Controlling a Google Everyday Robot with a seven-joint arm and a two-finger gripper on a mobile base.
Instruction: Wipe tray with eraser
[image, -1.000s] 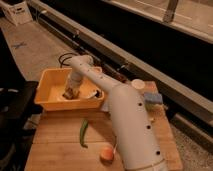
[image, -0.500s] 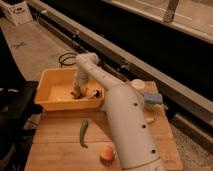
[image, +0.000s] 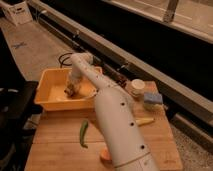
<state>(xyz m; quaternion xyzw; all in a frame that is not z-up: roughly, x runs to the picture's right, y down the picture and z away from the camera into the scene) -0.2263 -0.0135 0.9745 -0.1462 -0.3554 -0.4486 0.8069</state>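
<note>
Down inside the tray (image: 47, 102), my gripper (image: 71, 90) sits near the floor, with the dark eraser (image: 70, 93) right at its tip. On the table (image: 55, 145) lie a green pepper (image: 83, 134), in front of the tray, and a blue-topped block (image: 153, 100), right of it.

No writing, label or number can be read anywhere. The gripper (image: 71, 90) sits low inside the tray (image: 47, 98), bearing no legible mark.

Tool (image: 70, 91) low (arm bent over)
</note>
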